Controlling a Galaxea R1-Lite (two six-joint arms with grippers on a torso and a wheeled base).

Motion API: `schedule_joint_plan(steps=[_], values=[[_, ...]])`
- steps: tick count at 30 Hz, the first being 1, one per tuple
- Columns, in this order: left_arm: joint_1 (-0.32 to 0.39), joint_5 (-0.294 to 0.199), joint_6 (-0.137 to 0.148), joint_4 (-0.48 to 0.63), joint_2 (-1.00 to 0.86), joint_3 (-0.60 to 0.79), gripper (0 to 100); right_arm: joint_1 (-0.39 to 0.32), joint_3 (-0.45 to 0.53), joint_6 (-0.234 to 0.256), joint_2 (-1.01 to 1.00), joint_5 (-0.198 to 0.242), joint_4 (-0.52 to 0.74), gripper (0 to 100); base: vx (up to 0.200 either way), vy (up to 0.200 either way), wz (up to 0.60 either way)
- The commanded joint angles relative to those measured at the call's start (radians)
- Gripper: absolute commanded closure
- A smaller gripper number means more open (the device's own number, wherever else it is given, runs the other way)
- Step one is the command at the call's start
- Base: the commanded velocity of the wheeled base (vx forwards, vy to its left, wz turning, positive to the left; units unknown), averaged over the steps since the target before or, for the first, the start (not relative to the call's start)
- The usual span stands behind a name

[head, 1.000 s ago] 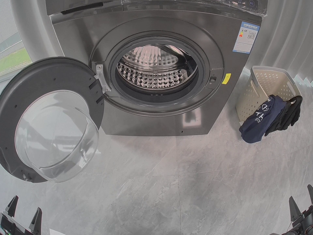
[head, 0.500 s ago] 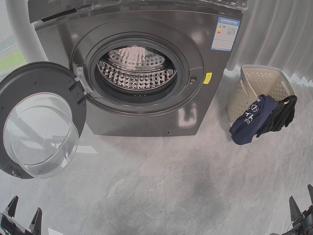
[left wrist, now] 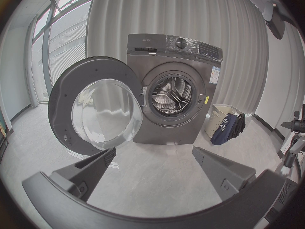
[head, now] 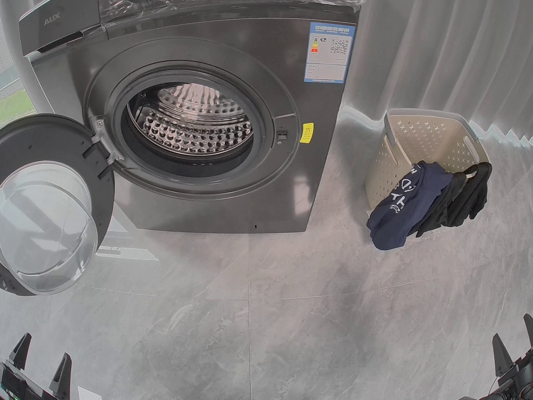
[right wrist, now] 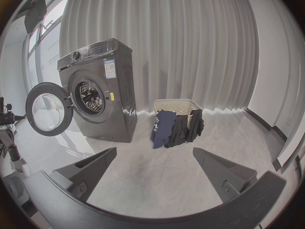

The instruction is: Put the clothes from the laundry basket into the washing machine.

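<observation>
Navy tee [head: 402,206] & black garments [head: 461,198] draped over beige laundry basket [head: 430,113] rim, well fwd of right gripper [head: 512,331]. Grey washing machine [head: 311,140], door [head: 50,140] open, fwd of left gripper [head: 44,346].

Pale grey marbled tile floor [head: 288,329], pleated white curtain [head: 444,40] along the back wall — hem meeting the floor, tall window [left wrist: 62,48] past the curtain's left end.

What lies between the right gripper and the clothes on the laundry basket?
Only bare floor, as the right wrist view shows, separates the right gripper from the clothes draped over the laundry basket.
</observation>
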Motion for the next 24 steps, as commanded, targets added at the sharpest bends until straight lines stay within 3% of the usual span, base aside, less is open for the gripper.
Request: schedule_joint_plan(steps=[1, 22, 24], values=[[0.0, 0.0, 0.001, 0.0, -0.005, 0.016, 0, 0.0, 0.018, 0.0, -0.011, 0.0, 0.0, 0, 0.0, -0.2, 0.0], [0.0, 0.0, -0.001, 0.0, -0.007, 0.016, 0, 0.0, 0.018, 0.0, -0.011, 0.0, 0.001, 0, 0.0, -0.2, 0.0], [0.0, 0.0, -0.001, 0.0, -0.007, 0.016, 0, 0.0, 0.018, 0.0, -0.011, 0.0, 0.001, 0, 0.0, 0.0, 0.0]])
